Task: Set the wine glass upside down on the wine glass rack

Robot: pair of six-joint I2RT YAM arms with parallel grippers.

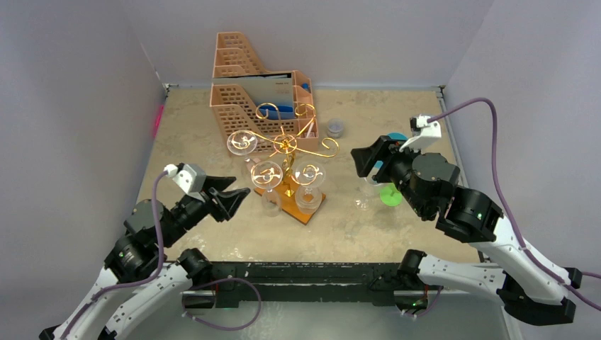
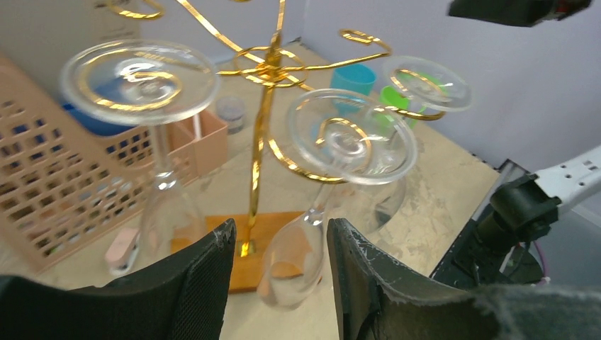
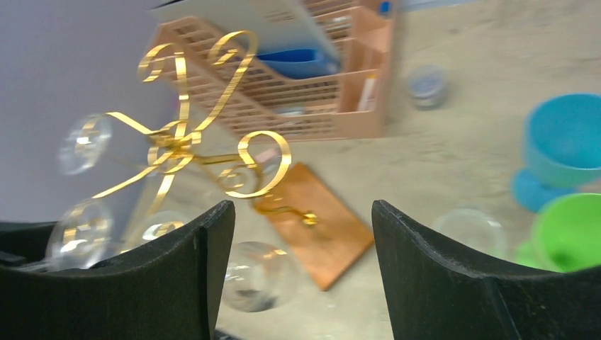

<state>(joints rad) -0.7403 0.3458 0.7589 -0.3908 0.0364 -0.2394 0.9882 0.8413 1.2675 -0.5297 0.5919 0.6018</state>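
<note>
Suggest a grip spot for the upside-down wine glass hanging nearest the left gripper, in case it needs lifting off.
Take the wine glass by its bowl, coming from the near side, where the left gripper faces it with jaws open. The bowl hangs free below the wine glass rack. The foot sits caught in a gold scroll arm, so a grip up there would likely foul the wire.

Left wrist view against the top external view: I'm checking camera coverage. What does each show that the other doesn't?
Only the left wrist: a hung wine glass framed between the open left gripper fingers. Only the top: a loose clear glass standing on the table near the open right gripper. Both: the wine glass rack with three glasses hanging upside down.
</note>
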